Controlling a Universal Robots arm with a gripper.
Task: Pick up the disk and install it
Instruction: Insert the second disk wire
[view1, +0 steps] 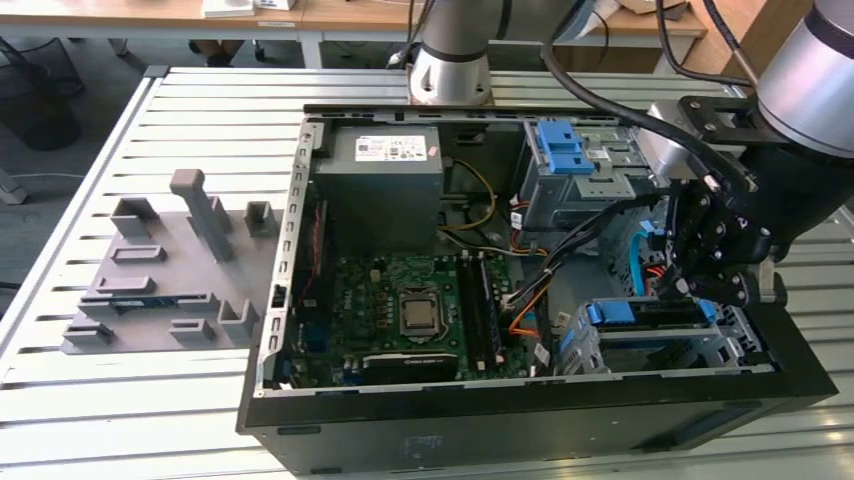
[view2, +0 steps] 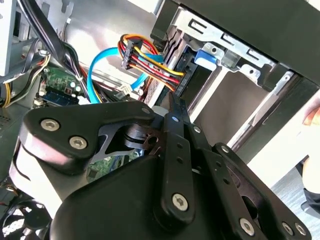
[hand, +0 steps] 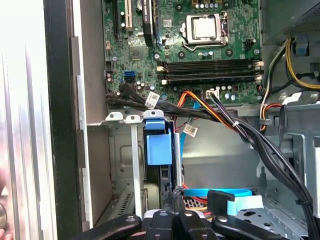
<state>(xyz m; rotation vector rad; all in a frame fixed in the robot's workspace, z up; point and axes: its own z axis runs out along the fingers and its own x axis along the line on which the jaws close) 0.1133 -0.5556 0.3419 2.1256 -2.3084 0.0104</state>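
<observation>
We see the gripper (view1: 703, 285) lowered inside the open computer case (view1: 534, 420), over the drive cage (view1: 667, 335) at the exterior view's right. Its fingers (hand: 172, 197) look pressed together at the tips, pinching nothing. The disk (hand: 159, 150) sits in that cage, its blue carrier tab facing up, just beside the fingertips in the first wrist view. A white sticker marks the grey power supply (view1: 380, 165), and small white tags hang on cables (hand: 152, 99), but we cannot read any print. The case rests on a slatted tabletop (view1: 134, 400).
</observation>
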